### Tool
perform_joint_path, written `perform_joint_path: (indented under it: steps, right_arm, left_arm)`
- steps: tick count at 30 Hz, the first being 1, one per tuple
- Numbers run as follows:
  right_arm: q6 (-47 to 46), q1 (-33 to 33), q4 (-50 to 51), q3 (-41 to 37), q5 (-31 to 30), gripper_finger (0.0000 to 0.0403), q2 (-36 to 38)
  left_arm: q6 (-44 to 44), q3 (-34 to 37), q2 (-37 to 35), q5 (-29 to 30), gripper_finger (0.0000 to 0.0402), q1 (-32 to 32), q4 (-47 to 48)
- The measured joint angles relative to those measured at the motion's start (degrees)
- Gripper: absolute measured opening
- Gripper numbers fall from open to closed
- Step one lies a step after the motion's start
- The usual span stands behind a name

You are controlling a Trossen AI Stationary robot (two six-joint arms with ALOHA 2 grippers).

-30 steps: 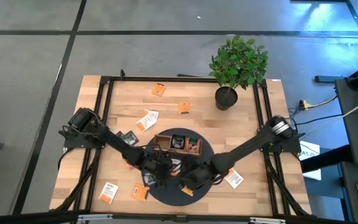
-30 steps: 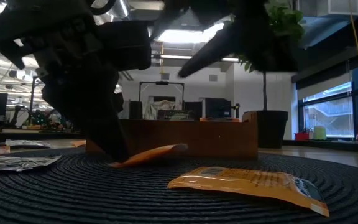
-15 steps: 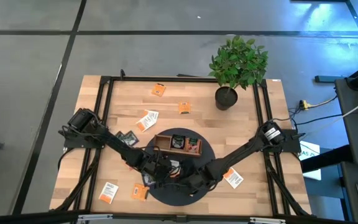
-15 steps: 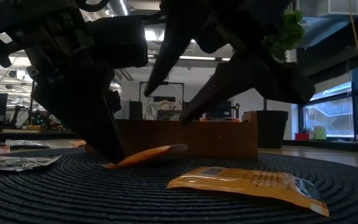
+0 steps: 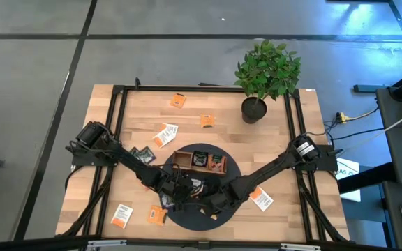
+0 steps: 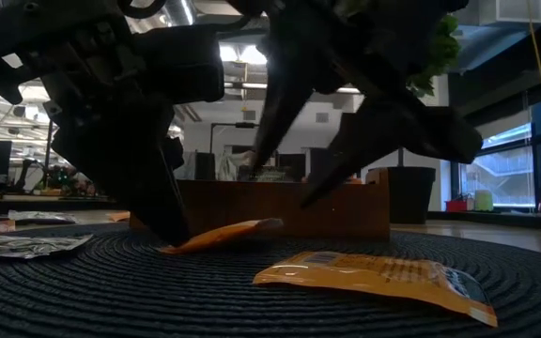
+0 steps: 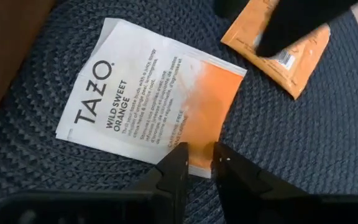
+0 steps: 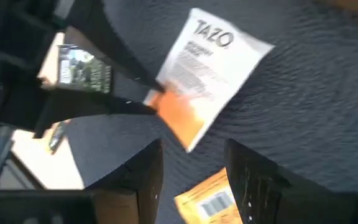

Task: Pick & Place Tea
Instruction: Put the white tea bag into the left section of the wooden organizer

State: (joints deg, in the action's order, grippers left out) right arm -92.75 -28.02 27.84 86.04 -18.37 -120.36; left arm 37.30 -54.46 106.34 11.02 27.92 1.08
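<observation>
Two claws over the dark round mat [image 5: 223, 209] by the tabletop's near edge, left claw [image 7: 196, 163] part open around a white-and-orange tea sachet's [image 7: 148, 96] edge, right claw [image 8: 191, 171] apart above an orange sachet [image 6: 374, 279].

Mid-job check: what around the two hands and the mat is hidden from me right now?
- High view: both hands overlap on the dark mat, hiding the sachets beneath.
- Low view: the lifted orange edge of the white-and-orange sachet is in view beside the left fingertip; grip unconfirmed.
- Right wrist view: blurred; the orange sachet is cut by the edge.
- Wooden tray: contents too small.
</observation>
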Motion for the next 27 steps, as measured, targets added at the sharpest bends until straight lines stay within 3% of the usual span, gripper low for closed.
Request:
perform_joint_path:
  steps: [13,20,23,27]
  right_arm:
    - [-4.7,-3.9,5.2,-0.3,-1.5,0.0169,0.0]
    - [-4.7,-2.9,-10.6,-5.8,-2.6,0.0169,-0.1]
    - [-4.8,-2.2,-12.2,-8.1,-5.7,0.0169,-0.1]
    - [-4.7,-0.9,-12.9,-7.9,-3.8,0.0169,-0.1]
  left_arm:
    - [1.5,0.0,0.0,0.6,0.0073,0.0,-0.1]
    - [1.6,0.0,0.0,0.9,0.0073,0.1,-0.1]
    - [1.6,0.0,0.0,1.0,0.0072,0.1,-0.1]
    - [1.6,0.0,0.0,1.0,0.0073,0.1,-0.1]
